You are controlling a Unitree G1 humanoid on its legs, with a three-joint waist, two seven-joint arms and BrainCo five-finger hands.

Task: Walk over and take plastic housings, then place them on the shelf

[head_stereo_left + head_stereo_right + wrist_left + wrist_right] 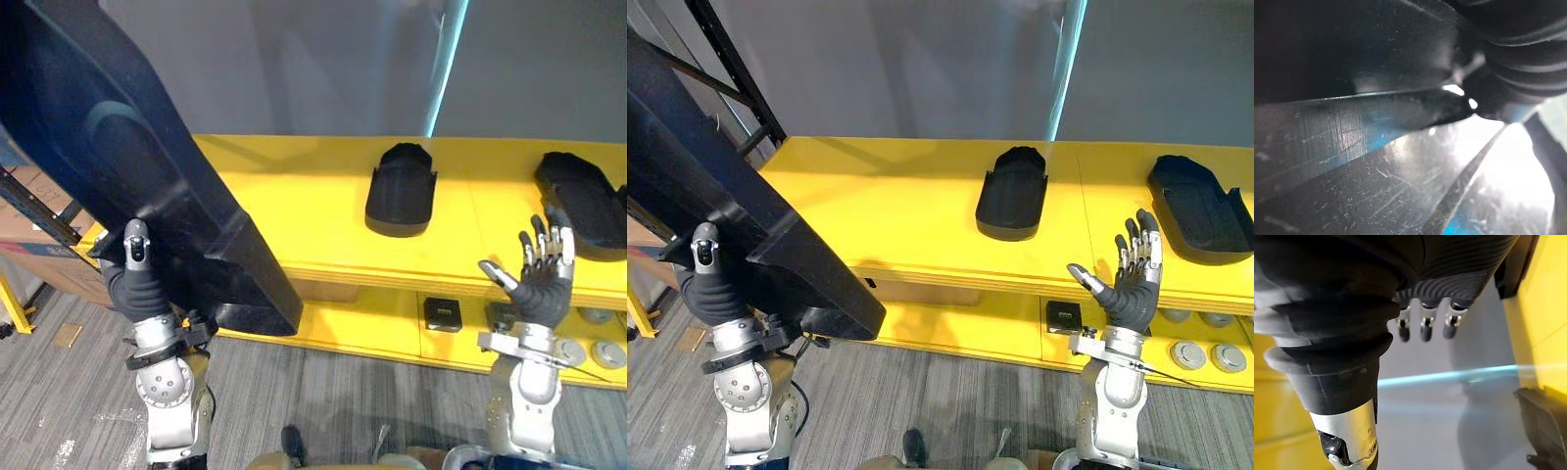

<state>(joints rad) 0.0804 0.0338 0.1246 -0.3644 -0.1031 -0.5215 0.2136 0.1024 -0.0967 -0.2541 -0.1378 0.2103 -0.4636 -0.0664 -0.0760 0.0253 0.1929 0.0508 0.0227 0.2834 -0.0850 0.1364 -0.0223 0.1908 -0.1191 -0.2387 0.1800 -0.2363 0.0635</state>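
Nearest, the left hand (137,279) is set against the lower part of a large black plastic housing (118,157). How far it is closed cannot be told, while the right hand (542,284) is raised before the shelf edge, spread wide and empty. The large housing is carried steeply tilted, its lower end before the left end of the yellow shelf (294,215), so placing is judged in hand: it must be moved forward and lowered flat onto the bare left part. Farther back, a middle housing (401,191) and a right-end housing (586,201) are seen lying on the shelf, well apart.
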